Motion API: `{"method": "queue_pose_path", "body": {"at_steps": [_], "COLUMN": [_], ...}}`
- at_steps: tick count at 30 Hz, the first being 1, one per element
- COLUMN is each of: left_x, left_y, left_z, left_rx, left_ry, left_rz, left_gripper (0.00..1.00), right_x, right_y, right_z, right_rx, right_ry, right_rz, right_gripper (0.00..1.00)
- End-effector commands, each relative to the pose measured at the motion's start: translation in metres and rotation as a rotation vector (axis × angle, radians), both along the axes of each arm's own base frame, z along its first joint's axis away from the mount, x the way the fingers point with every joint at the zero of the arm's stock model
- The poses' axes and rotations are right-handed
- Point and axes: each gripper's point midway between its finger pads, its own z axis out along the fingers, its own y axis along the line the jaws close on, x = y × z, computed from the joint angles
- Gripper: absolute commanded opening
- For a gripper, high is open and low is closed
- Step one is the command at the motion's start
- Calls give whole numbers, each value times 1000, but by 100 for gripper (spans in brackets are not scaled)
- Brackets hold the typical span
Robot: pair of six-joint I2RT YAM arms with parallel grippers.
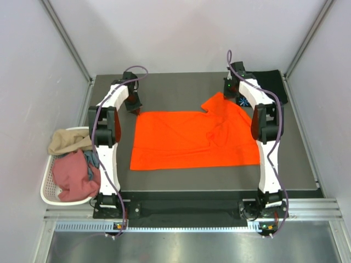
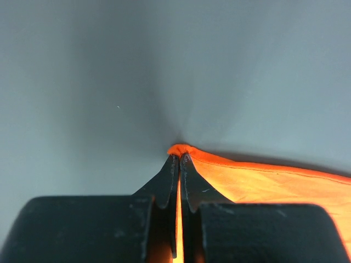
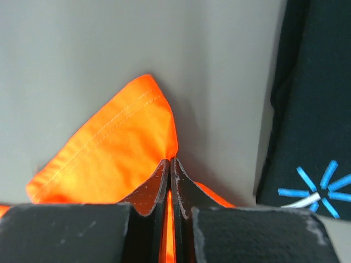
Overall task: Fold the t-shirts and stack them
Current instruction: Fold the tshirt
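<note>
Off the table's (image 1: 170, 87) left edge: white basket (image 1: 46, 192), with a tan shirt (image 1: 68, 141) and a pink shirt (image 1: 74, 176) heaped in it. Far right corner of the table: black shirt (image 1: 271, 82), light-blue starburst (image 3: 323, 189) showing. It lies just beside the right gripper (image 3: 170, 161) and apart from it. In the top view the right arm (image 1: 263, 123) crosses over the right edge of the orange shirt (image 1: 186, 139).

Orange shirt spread over the middle of the table. It is mostly flat, rumpled toward the right, with one sleeve pointing at the table's far edge.

Left gripper (image 2: 179, 158) down at the shirt's far left corner. Fingers pressed together, a small bunch of orange cloth pinched at the tips, hem running off to the right along the table.

Right gripper down at the sleeve. Fingers closed tight with orange cloth between them, the sleeve end fanning out left and ahead of the tips
</note>
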Motion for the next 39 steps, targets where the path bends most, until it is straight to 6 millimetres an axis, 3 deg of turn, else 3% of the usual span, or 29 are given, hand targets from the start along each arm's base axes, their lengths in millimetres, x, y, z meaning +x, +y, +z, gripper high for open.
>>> {"method": "queue_pose_path", "body": {"at_steps": [1,6,9,15,16,17,24,29,39], "left_x": [3,-8,-17,-41,-44,-52,-89,-116,-132], "left_y": [1,-1,-3,1,3,3,2,3,2], "left_z": [21,47,60,85,88,95,100,96,92], "left_rx": [4,-12,-16,1,5,7,-7,-6,-6], "left_ry": [-50,-83,-93,-105,-111,-118,-106,-89,-88], "left_rz": [5,6,5,-1,1,-1,-5,-2,1], "left_gripper": [0,0,0,0,0,0,0,0,0], "right_x": [1,-19,-36,-74,-82,-88,-134,-158,-194], "right_y": [-9,-20,-25,-32,-34,-35,-43,-57,-99], "right_z": [93,129,139,140,132,139,119,124,131], "right_rx": [55,114,131,144,142,146,135,108,69], "right_ry": [-128,-137,-121,-48,-22,-31,50,44,27], "right_rz": [-39,-86,-100,-102,-107,-108,-119,-152,-257], "right_gripper": [0,0,0,0,0,0,0,0,0]}}
